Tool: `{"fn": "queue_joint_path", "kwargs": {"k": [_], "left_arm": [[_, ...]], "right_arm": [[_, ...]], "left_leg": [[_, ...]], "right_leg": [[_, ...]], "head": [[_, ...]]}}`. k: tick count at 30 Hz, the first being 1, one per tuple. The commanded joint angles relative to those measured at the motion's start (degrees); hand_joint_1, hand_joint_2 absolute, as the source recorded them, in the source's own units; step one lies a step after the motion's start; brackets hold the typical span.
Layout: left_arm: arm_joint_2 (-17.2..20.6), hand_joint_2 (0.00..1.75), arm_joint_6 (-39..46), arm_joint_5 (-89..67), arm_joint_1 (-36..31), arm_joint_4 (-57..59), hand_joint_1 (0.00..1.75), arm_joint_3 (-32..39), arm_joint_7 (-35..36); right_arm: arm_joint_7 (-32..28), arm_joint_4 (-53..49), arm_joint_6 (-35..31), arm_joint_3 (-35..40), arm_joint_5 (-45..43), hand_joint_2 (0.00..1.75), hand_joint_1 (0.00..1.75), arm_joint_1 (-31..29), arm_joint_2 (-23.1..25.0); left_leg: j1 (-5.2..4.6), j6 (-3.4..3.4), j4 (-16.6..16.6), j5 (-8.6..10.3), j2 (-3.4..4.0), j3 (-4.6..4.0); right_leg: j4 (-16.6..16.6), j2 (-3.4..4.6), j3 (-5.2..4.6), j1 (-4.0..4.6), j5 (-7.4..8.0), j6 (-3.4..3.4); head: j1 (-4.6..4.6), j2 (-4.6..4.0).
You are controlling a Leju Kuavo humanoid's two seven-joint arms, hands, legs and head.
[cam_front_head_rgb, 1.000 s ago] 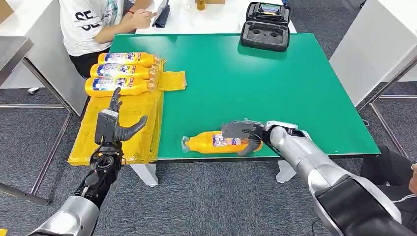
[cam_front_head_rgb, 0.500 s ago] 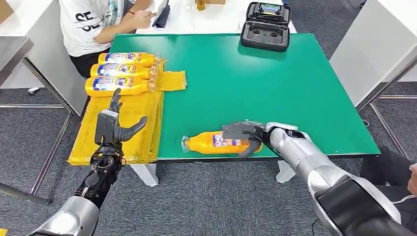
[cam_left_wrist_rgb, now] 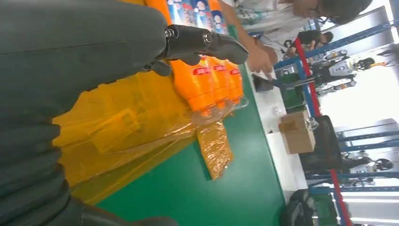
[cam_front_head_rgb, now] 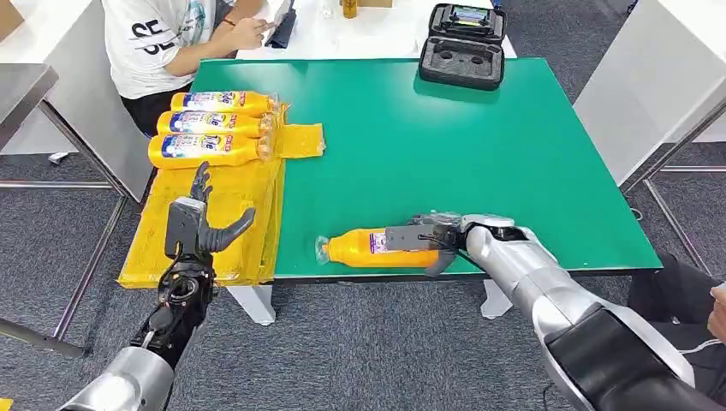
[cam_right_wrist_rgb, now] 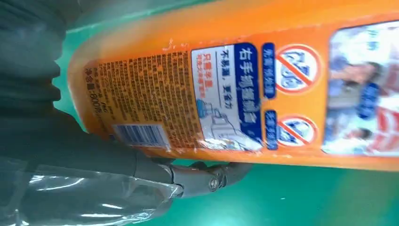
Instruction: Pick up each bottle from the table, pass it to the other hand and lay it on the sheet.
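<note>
An orange bottle [cam_front_head_rgb: 364,248] lies on its side near the front edge of the green table [cam_front_head_rgb: 479,145], cap to the left. My right hand [cam_front_head_rgb: 425,244] is open over its base end, fingers across the top and thumb at the front. In the right wrist view the bottle's label [cam_right_wrist_rgb: 235,89] is close up, with a finger beneath it. Three more orange bottles [cam_front_head_rgb: 214,124] lie side by side at the far end of the yellow sheet [cam_front_head_rgb: 223,214]. My left hand [cam_front_head_rgb: 199,224] stands upright over the sheet's near end with spread fingers and holds nothing.
A black open case [cam_front_head_rgb: 462,47] sits at the table's far edge. A person in a white shirt [cam_front_head_rgb: 163,34] sits at the far left corner. A white table [cam_front_head_rgb: 659,77] stands to the right, and a person's leg [cam_front_head_rgb: 685,300] is at the lower right.
My right hand's fingers have settled lower around the bottle. My left hand has sunk slightly. The bottle has stayed in place.
</note>
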Motion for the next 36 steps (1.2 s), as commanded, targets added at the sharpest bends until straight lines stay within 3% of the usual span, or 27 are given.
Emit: {"fn": "queue_joint_path", "kwargs": {"k": [1,17,18,19,20,22,26,28,30,31,36], "left_arm": [[0.5,1.75,-0.3,0.4,-0.4,2.0,0.00,-0.9,-0.1],[0.1,1.75,-0.7,0.1,-0.5,1.9,0.00,-1.5,0.5],[0.1,1.75,-0.8,0.0,-0.6,2.0,0.00,-1.6,0.7],[0.1,1.75,-0.8,-0.1,-0.6,2.0,0.00,-1.6,0.7],[0.1,1.75,-0.9,-0.1,-0.6,2.1,0.00,-1.7,0.7],[0.0,1.75,-1.2,-0.3,-0.6,2.1,0.00,-2.0,0.9],[-0.1,1.75,-1.4,-0.3,-0.6,2.0,0.00,-2.2,0.9],[-0.2,1.75,-1.4,-0.4,-0.5,2.1,0.00,-2.2,0.9],[-0.2,1.75,-1.6,-0.4,-0.5,2.2,0.00,-2.4,1.0],[-0.2,1.75,-1.6,-0.4,-0.4,2.2,0.00,-2.4,1.0],[0.1,1.75,-1.4,-0.7,0.3,1.4,0.00,-2.5,1.1]], "right_arm": [[1.8,4.8,-1.6,5.4,1.8,1.75,0.00,-3.7,1.7],[2.2,5.0,-2.6,5.6,2.3,1.75,0.00,-3.5,1.0],[2.0,5.0,-2.8,5.4,2.1,1.75,0.16,-3.2,0.9],[2.0,4.9,-3.0,5.4,2.1,1.75,1.15,-2.9,0.9],[2.0,4.8,-3.7,5.4,2.2,1.75,1.47,-2.3,0.9],[1.9,4.6,-5.2,5.0,2.1,1.75,1.69,-0.9,0.7],[1.8,4.3,-6.3,4.7,2.0,1.75,1.64,0.1,0.5],[1.8,4.3,-6.4,4.8,2.0,1.75,1.71,0.3,0.6],[1.8,4.1,-6.7,4.5,1.8,1.75,1.64,0.6,0.6],[1.8,4.2,-6.8,4.5,1.8,1.75,1.73,0.8,0.5],[0.8,2.4,-11.6,1.9,0.8,1.75,1.73,2.0,0.8]], "left_leg": [[0.05,-0.10,0.0,-0.10,0.13,0.18],[0.01,-0.06,0.0,-0.03,0.01,0.08],[0.05,-0.10,0.0,-0.08,0.03,0.16],[0.04,-0.09,0.0,-0.07,0.02,0.14],[0.02,-0.06,0.0,-0.04,-0.01,0.08],[0.08,-0.10,0.0,-0.09,-0.03,0.22],[0.07,-0.09,0.0,-0.06,-0.05,0.18],[0.10,-0.11,0.0,-0.07,-0.03,0.22],[0.10,-0.12,0.0,-0.08,-0.02,0.27],[0.08,-0.11,0.0,-0.06,-0.02,0.20],[0.08,-0.11,-0.1,-0.08,0.01,0.28]], "right_leg": [[0.0,0.11,0.15,0.06,-0.06,-0.09],[0.0,0.01,0.07,0.01,-0.03,-0.06],[0.0,0.03,0.16,0.05,-0.07,-0.09],[0.0,0.01,0.14,0.05,-0.06,-0.08],[0.0,-0.02,0.08,0.03,-0.04,-0.05],[-0.1,-0.04,0.25,0.09,-0.08,-0.09],[-0.1,-0.06,0.21,0.07,-0.07,-0.08],[-0.1,-0.05,0.25,0.10,-0.07,-0.10],[-0.1,-0.05,0.30,0.11,-0.07,-0.12],[-0.1,-0.05,0.23,0.09,-0.06,-0.10],[-0.1,-0.02,0.28,0.09,-0.07,-0.10]], "head": [[0.00,0.00],[0.00,0.00],[0.00,0.00],[0.00,0.00],[0.00,0.00],[0.00,0.00],[0.00,0.00],[0.00,0.00],[0.00,0.00],[0.00,0.00],[0.00,0.00]]}}
